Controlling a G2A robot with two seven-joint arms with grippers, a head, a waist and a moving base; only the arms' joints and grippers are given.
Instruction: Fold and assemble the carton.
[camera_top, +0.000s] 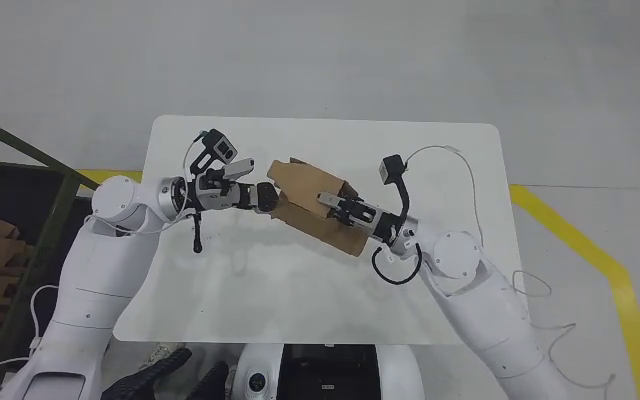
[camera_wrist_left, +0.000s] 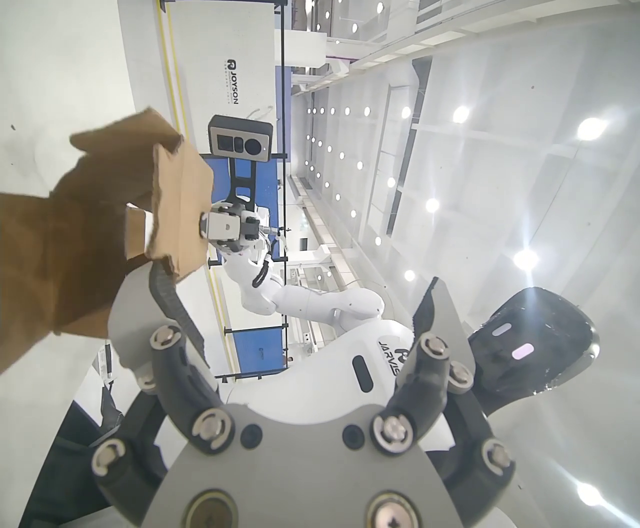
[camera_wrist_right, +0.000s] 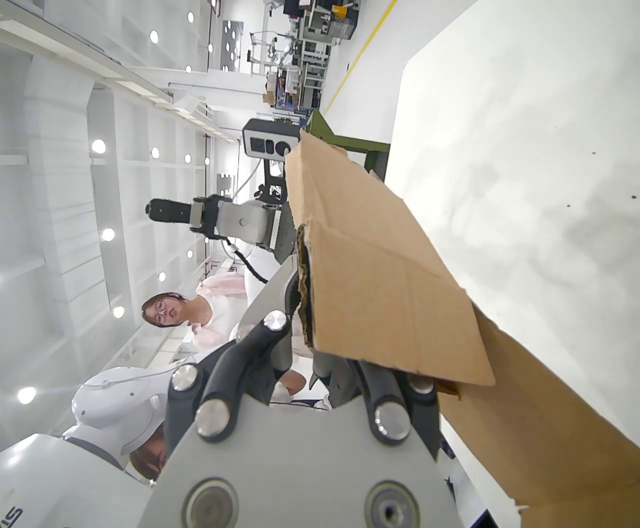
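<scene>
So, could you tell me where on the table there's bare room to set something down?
The far strip of the table, beyond the carton, is bare, and so is the near strip between the carton and the table's front edge. The middle is crowded: the left hand and right hand both meet the carton there.

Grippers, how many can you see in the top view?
2. The left gripper is at the carton's end nearest its own arm; the right gripper is at the carton's middle.
</scene>
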